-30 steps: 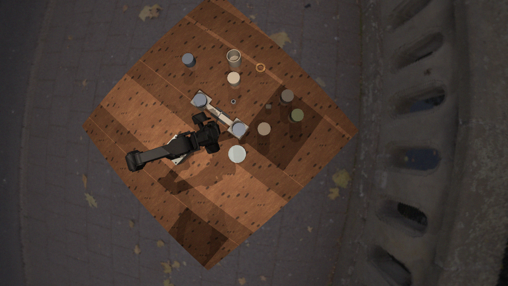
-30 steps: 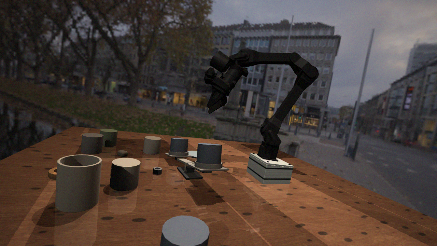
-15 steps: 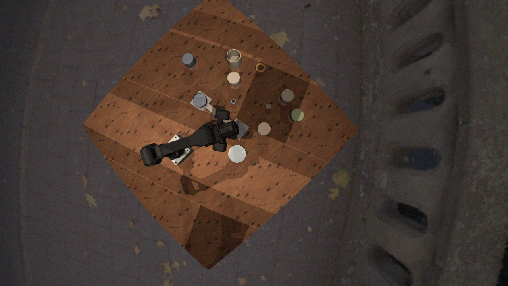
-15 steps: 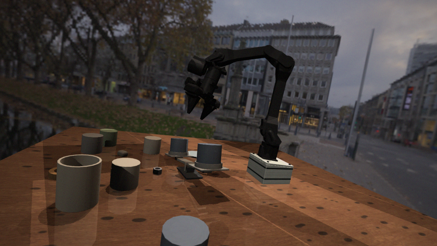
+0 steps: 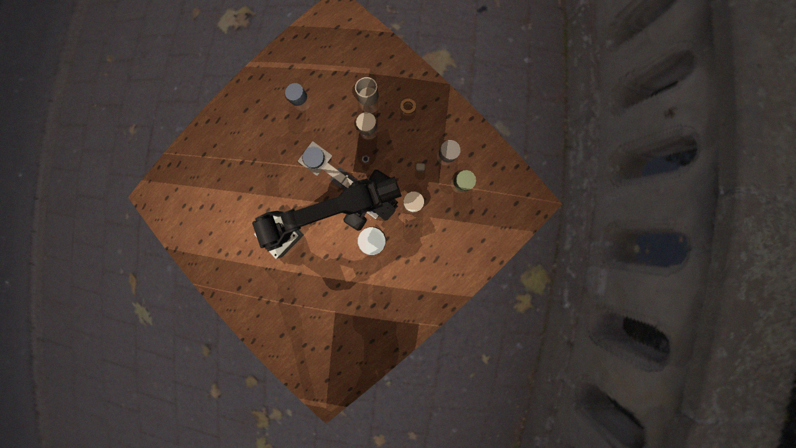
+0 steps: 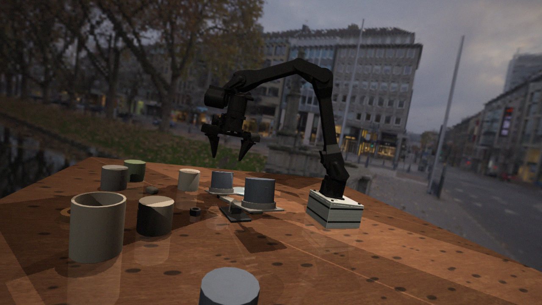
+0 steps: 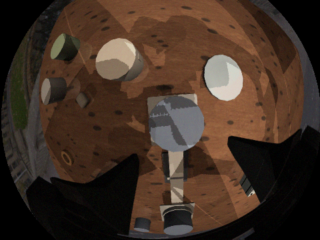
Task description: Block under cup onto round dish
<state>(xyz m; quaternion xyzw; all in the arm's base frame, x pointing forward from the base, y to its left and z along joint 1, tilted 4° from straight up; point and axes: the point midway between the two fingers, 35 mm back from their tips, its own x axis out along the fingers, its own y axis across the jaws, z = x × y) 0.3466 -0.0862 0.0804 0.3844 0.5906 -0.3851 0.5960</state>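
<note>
Blue cup (image 5: 295, 93) (image 6: 229, 285) (image 7: 143, 224) nearest, tall pot (image 5: 365, 90) (image 6: 97, 226) behind, balance (image 5: 340, 175) (image 6: 235, 216) (image 7: 177, 171) beyond, a cup upright on each end, gripper (image 5: 374, 195) (image 6: 227, 158) (image 7: 186, 151) above the far one, jaws wide, dish (image 5: 371, 241) (image 6: 238, 191) (image 7: 223, 77) on the table behind.

Bench (image 5: 239, 223) (image 6: 341, 250) (image 7: 180, 37): orange-brown, dark spots. Balance cups (image 5: 313, 157) (image 6: 259, 192) (image 7: 177, 123): blue-grey. Dish (image 5: 371, 241) (image 6: 239, 191) (image 7: 223, 77): white. Cylinder near bench's right corner in top view (image 5: 466, 180) (image 6: 135, 170) (image 7: 65, 47): green. Ring (image 5: 415, 106) (image 6: 64, 215) (image 7: 63, 157): orange-brown. Fingers (image 5: 378, 195) (image 6: 227, 158): black.
</note>
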